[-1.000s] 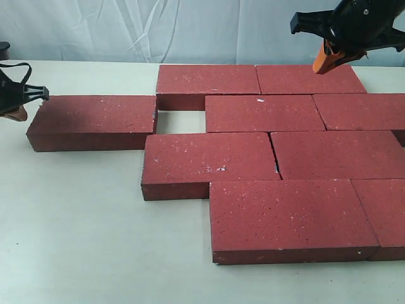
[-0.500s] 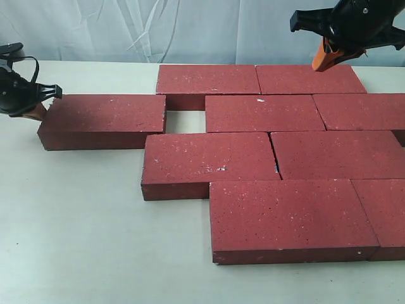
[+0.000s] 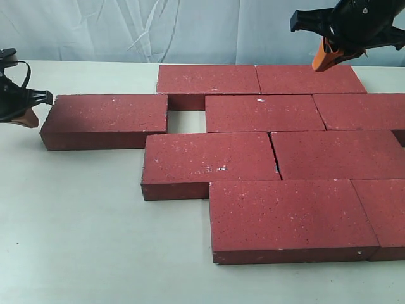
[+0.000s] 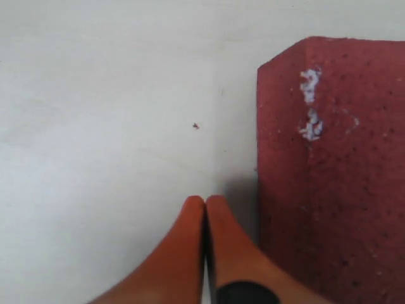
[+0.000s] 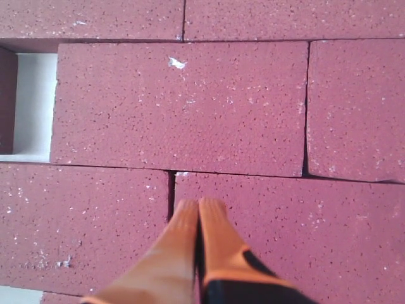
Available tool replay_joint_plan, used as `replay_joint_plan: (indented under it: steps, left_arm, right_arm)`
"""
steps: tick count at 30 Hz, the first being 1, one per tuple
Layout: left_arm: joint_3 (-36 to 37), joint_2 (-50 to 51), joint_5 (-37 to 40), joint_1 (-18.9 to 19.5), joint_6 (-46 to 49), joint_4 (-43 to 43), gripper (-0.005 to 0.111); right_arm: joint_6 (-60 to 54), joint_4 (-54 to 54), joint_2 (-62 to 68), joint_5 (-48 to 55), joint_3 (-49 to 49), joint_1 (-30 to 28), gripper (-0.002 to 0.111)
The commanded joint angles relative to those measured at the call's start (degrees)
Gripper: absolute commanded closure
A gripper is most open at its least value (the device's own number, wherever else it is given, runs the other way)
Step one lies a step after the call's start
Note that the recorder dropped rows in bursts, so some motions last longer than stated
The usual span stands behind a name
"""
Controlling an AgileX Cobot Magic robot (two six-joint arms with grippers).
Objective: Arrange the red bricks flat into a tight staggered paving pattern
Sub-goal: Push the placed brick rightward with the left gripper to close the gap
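Exterior view: loose brick (image 3: 104,114) lies flat on the table (image 3: 76,221), one end bordering the gap (image 3: 185,121), long axis pointing into it. The left gripper (image 3: 25,117) sits low at the end away from the gap, so the brick lies between them. The right gripper (image 3: 324,60) hangs above the paved bricks (image 3: 272,158) beyond the gap (left arm plainly nearer).

Left wrist view: left gripper (image 4: 204,206) fully closed on nothing, just beside the brick's (image 4: 329,190) end face; contact unclear; surface dark red, rough, white-flecked.

Right wrist view: right gripper (image 5: 199,212) closed, empty, over tight joints; gap (image 5: 35,104) unfilled; likely an endwise push.
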Motion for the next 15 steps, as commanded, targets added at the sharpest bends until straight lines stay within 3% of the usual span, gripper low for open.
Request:
replay_joint_plan:
  steps: [1, 15]
  left_arm:
    - [-0.28, 0.14, -0.05, 0.28, -0.65, 1.36, 0.107]
    - [-0.28, 1.49, 0.40, 0.15, 0.14, -3.53, 0.107]
  right_arm:
    - [-0.32, -0.29, -0.37, -0.48, 0.42, -0.27, 0.109]
    - [-0.32, -0.28, -0.37, -0.59, 0.42, -0.27, 0.109]
